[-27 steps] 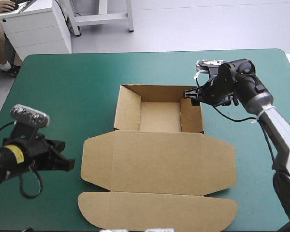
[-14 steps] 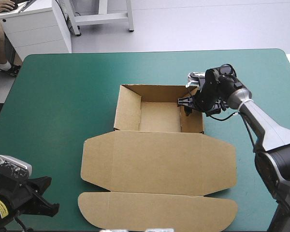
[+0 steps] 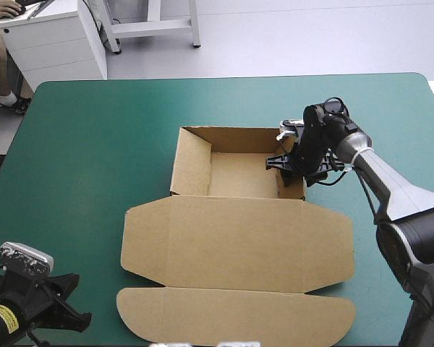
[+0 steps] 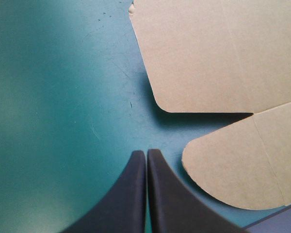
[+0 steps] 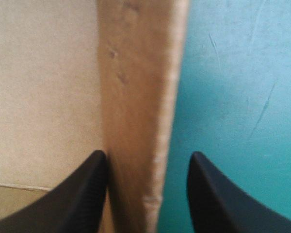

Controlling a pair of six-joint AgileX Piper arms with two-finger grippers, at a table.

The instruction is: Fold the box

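Astride box (image 3: 235,238) wall — right gripper (image 5: 148,154), fingers spread

Bright; soft shadow under box (image 4: 223,53)

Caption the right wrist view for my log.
Right end effector open, straddling a raised wall of the brown box: one finger inside, the other over the teal-green cover.

box (image 3: 239,242): matt brown board | cover (image 4: 48,97): smooth teal-green, faintly scratched | left claw (image 4: 146,153): matt black
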